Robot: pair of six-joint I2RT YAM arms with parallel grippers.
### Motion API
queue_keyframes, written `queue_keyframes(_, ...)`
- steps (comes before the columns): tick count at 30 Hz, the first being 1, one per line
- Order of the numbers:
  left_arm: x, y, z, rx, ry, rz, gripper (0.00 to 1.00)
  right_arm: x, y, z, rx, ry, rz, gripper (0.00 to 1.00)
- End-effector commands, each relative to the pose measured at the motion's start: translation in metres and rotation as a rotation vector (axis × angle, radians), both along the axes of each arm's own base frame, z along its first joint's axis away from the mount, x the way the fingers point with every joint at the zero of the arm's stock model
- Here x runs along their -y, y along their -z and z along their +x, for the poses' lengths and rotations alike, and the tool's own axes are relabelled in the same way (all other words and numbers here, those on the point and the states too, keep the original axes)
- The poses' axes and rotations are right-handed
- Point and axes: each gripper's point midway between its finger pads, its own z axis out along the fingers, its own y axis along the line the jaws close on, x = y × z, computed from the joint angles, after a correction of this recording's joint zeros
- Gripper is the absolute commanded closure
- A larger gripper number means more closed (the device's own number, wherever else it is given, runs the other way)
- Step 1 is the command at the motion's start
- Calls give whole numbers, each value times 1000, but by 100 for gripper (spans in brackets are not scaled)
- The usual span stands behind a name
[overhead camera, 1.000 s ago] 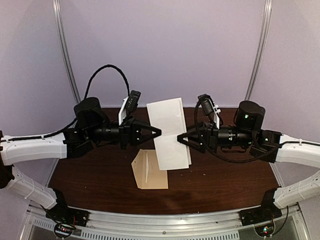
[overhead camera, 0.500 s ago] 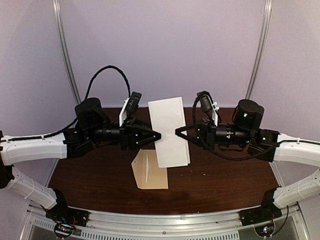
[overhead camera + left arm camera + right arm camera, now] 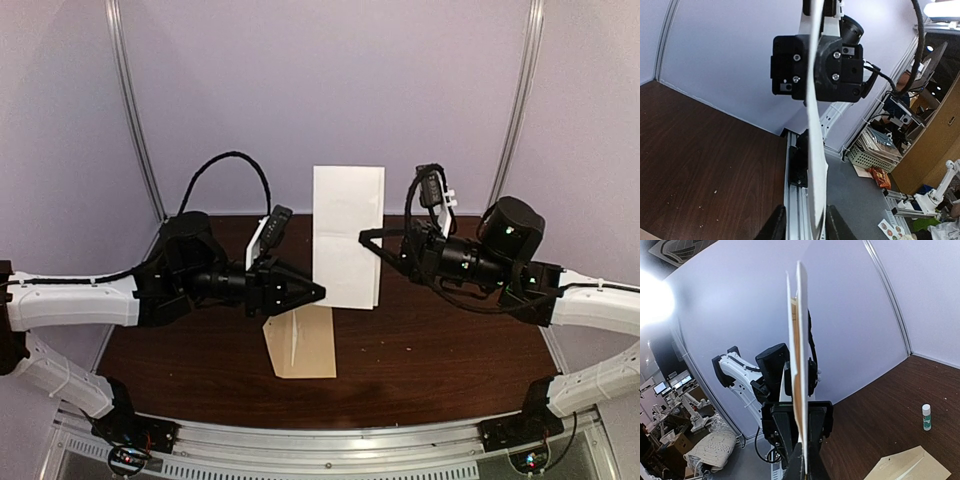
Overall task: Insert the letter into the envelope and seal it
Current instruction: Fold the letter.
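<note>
The left arm reaches toward the letter from its left, and I see the left jaws sitting at the sheet's lower left edge. On the left wrist view their two fingers stand apart with the paper's edge running down between them. A gap shows on one side, so I read them as open around the letter, not pinching it.

Below the letter and a little to its left, the envelope lies flat on the desk with its pointed flap turned out to the left.

The letter itself stands upright in the air above the desk, long side vertical, lifted off the envelope.

At the letter's right edge, about mid-height, the right jaws are closed on it. My right wrist view shows the sheet rising edge-on straight out from between the pinched fingers.
</note>
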Motion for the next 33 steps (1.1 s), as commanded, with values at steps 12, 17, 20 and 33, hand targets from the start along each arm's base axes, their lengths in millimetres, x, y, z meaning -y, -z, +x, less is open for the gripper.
queue_keyframes(12,-1,-4,-4,14,10,-39,100,6,-12,6,16,58,43,100)
queue_keyframes(17,-2,-18,-2,43,-10,-65,64,3,-5,3,7,36,18,100)
queue_keyframes(20,-2,-28,5,66,-54,-66,58,1,0,-1,2,7,-5,100)
queue_keyframes(33,3,-63,29,113,-160,-102,66,-3,23,-9,-30,-46,-78,100)
